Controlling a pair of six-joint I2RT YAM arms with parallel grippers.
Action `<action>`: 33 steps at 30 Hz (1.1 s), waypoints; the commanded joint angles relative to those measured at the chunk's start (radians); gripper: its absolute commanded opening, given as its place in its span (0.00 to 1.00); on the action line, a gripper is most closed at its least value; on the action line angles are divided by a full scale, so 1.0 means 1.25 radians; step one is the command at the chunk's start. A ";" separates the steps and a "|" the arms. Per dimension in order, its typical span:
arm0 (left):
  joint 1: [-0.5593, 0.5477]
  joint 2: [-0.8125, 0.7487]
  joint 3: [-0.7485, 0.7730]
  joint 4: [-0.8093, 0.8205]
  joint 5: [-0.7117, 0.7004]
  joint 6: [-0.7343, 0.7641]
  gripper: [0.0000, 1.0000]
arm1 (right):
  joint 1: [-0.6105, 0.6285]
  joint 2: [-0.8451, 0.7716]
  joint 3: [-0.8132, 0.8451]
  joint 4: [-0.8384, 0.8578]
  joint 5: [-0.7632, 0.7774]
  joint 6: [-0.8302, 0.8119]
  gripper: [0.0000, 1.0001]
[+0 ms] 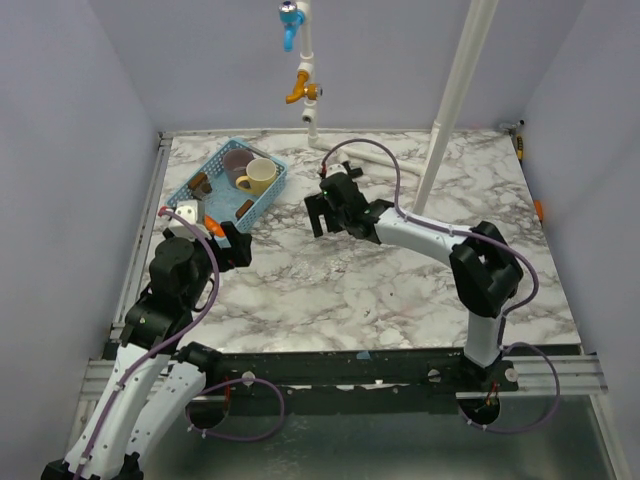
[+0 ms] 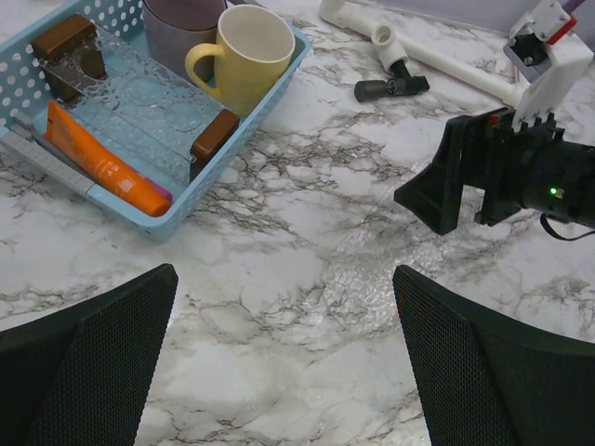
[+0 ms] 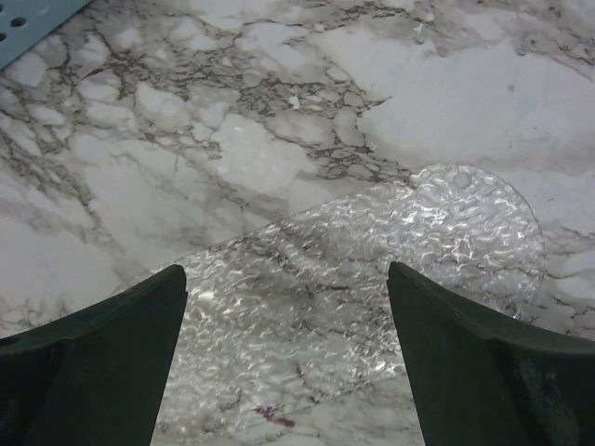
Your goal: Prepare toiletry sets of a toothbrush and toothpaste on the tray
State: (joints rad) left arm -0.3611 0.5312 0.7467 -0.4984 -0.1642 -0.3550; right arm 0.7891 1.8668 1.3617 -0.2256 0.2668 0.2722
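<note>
Nearest the arm bases, the left end effector point(image 2: 284, 274) hangs over the marble desk point(image 2: 307, 111) with its fingers spread wide and nothing between them, just short of the blue basket point(image 2: 197, 197). A little further out, a clear dimpled tray point(image 3: 446, 232) lies flat on the desk. It looks bare, with neither item of a set on it. The right end effector point(image 3: 286, 274) hovers directly above it, jaws apart and gripping nothing. In the basket, the toothpaste point(image 2: 98, 160) lies flat along the near side with the toothbrush point(image 2: 51, 163) just beside it against the wall. Neither has been lifted out yet. Deeper in the basket are another clear dimpled piece point(image 2: 130, 102) with brown ends, a yellow mug point(image 2: 246, 56) and a purple cup point(image 2: 172, 37) behind it. By this layout the job looks barely begun: the tray seems to be placed, but both the brush and the tube have yet to be fetched and laid on it.
</note>
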 commanded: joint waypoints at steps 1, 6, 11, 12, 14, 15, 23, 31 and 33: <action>0.004 -0.010 0.003 -0.005 -0.012 -0.001 0.99 | -0.036 0.071 0.063 0.020 -0.042 -0.029 0.91; 0.004 -0.005 0.005 -0.007 -0.012 0.000 0.99 | -0.079 0.136 0.111 0.007 -0.072 -0.031 0.85; 0.004 -0.005 0.005 -0.005 -0.011 0.000 0.99 | -0.098 0.192 0.154 0.013 -0.070 -0.058 0.79; 0.004 -0.003 0.005 -0.006 -0.011 0.000 0.99 | -0.100 0.204 0.164 0.012 -0.073 -0.064 0.78; 0.004 -0.003 0.005 -0.006 -0.012 0.000 0.99 | -0.102 0.223 0.181 0.012 -0.078 -0.069 0.76; 0.004 -0.003 0.005 -0.006 -0.013 0.000 0.99 | -0.104 0.232 0.189 0.011 -0.081 -0.072 0.75; 0.005 0.000 0.005 -0.006 -0.018 0.002 0.99 | -0.119 0.297 0.224 0.003 -0.082 -0.076 0.72; 0.005 0.005 0.006 -0.006 -0.019 0.002 0.99 | -0.121 0.286 0.173 0.006 -0.068 -0.083 0.72; 0.005 0.005 0.006 -0.005 -0.018 0.002 0.99 | -0.121 0.274 0.146 0.011 -0.066 -0.083 0.72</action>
State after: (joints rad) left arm -0.3599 0.5350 0.7467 -0.5037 -0.1665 -0.3550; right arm 0.6456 2.2154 1.6085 -0.2054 0.1787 0.1814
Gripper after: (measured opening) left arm 0.987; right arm 0.722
